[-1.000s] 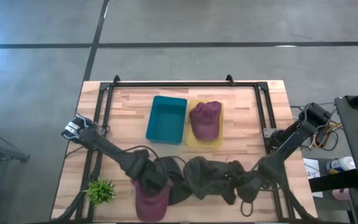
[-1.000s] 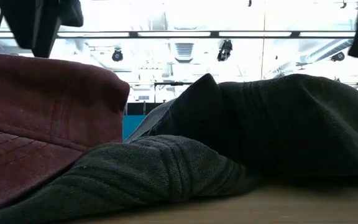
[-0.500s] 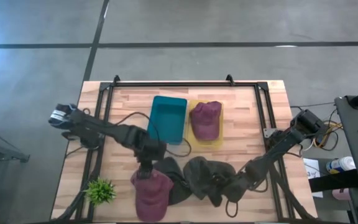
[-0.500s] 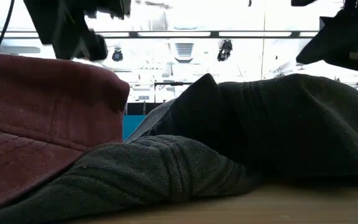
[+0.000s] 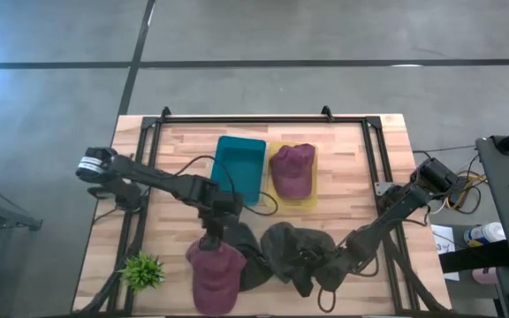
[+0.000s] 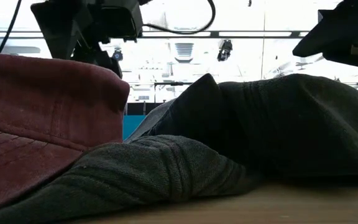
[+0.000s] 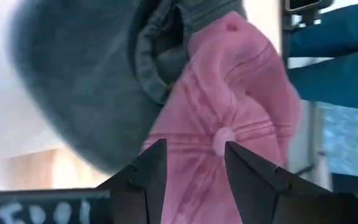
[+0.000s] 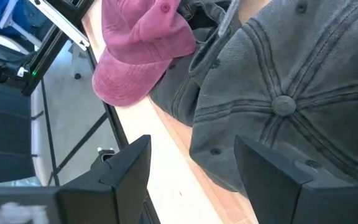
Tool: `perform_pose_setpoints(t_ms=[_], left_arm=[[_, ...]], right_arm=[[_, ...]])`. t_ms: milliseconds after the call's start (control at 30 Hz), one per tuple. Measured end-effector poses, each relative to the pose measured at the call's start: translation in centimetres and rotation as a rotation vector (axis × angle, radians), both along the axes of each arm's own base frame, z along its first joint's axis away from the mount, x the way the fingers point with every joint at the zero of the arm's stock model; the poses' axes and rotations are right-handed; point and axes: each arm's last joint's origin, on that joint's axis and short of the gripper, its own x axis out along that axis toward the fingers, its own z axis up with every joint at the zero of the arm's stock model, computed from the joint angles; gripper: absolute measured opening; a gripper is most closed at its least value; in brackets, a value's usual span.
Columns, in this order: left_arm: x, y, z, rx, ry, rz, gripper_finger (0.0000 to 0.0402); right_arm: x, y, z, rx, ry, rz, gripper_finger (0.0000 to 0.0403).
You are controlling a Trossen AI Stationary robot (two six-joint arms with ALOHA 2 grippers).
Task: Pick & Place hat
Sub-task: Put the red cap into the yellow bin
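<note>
A maroon hat (image 5: 215,276) lies crown up near the table's near edge, its side against a pile of dark grey hats (image 5: 294,252). My left gripper (image 5: 212,237) hangs open just above the maroon hat's crown (image 7: 219,134), one finger on either side of the crown button; no touch shows. My right gripper (image 5: 325,276) is open over the right end of the grey pile, above a grey hat's crown (image 8: 283,104). A second maroon hat (image 5: 292,170) rests in a yellow tray (image 5: 270,201). In the low view the maroon hat (image 6: 42,124) and the grey hats (image 6: 278,124) fill the foreground.
A teal bin (image 5: 237,168) stands next to the yellow tray at the table's middle. A small green plant (image 5: 141,272) sits at the near left corner. A black frame (image 5: 254,117) runs along the table's far and side edges. Bare wood shows left of the bin.
My left gripper has shifted only a little and is still over the maroon hat's crown. My right gripper has moved toward the table's left and near edge, over the grey pile. The hats have stayed in place.
</note>
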Motion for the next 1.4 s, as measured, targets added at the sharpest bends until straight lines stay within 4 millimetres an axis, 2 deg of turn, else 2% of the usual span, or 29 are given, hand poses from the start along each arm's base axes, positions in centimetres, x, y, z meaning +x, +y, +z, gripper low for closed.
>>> perform_pose_setpoints(t_ms=[100, 300, 600, 900, 1000, 1167, 1200, 1300, 1400], left_arm=[[0.3, -0.2, -0.8, -0.056, 0.042, -0.012, 0.0153], [0.5, -0.3, -2.0, -0.063, 0.089, -0.014, 0.0153], [1.1, -0.6, -2.5, -0.118, 0.088, -0.025, 0.0153], [1.6, -1.2, -3.2, -0.287, 0.143, -0.053, 0.0149], [1.6, -1.3, -3.3, -0.299, 0.160, -0.055, 0.0126], [1.5, -1.3, -3.2, -0.299, 0.148, -0.067, 0.0036], [1.5, -1.3, -3.2, -0.299, 0.148, -0.068, 0.0028], [1.5, -1.3, -2.9, -0.331, 0.157, -0.081, 0.0028], [1.7, -1.3, -1.5, -0.356, 0.153, -0.089, 0.0028]], right_arm=[[0.0, 0.0, 0.0, -0.001, 0.001, 0.000, 0.0224], [0.0, 0.0, 0.0, 0.000, 0.002, -0.002, 0.0224], [-0.1, -0.1, -0.2, -0.011, 0.021, -0.006, 0.0224], [-0.2, -0.2, -0.3, -0.011, 0.027, -0.011, 0.0224], [-0.2, -0.2, -0.3, -0.013, 0.027, -0.011, 0.0224], [-0.4, -0.3, 0.3, -0.040, -0.009, -0.033, 0.0224], [-0.5, -0.4, 0.5, -0.043, -0.015, -0.029, 0.0224], [-0.8, -0.5, 1.3, -0.042, -0.029, -0.021, 0.0224], [-1.4, -0.7, 2.5, -0.044, -0.045, -0.003, 0.0224]])
